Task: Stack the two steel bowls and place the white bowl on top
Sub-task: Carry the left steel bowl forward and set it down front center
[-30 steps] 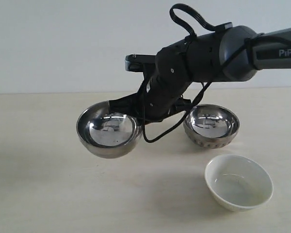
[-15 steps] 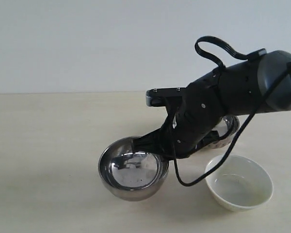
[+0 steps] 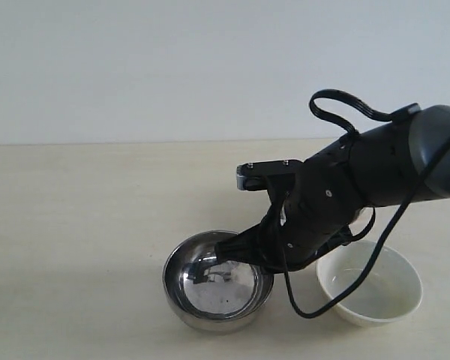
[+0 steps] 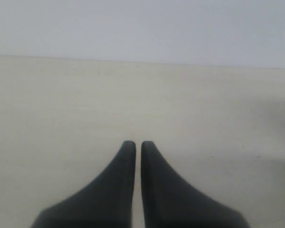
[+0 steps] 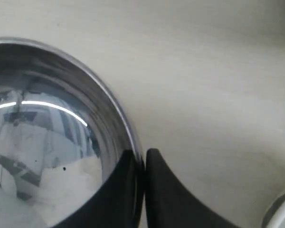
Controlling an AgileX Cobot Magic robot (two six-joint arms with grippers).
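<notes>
steel bowl (image 3: 223, 294): mirror-shiny (reflections inside), upright | white bowl (image 3: 376, 286): glossy off-white, upright, near its right

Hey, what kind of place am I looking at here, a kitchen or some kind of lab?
Most likely a robot test bench, not a kitchen: a bare pale table against a blank wall, and a right gripper pinching the rim of a steel bowl beside a white bowl.

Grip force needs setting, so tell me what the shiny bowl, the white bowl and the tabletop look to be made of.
Shiny bowl: polished metal, likely stainless steel; its inside mirrors the surroundings sharply.
White bowl: glossy off-white, probably glazed ceramic, though hard plastic cannot be ruled out; soft highlights, thick rim.
Tabletop: pale, matt, faintly grained; perhaps wood or laminate.
</notes>
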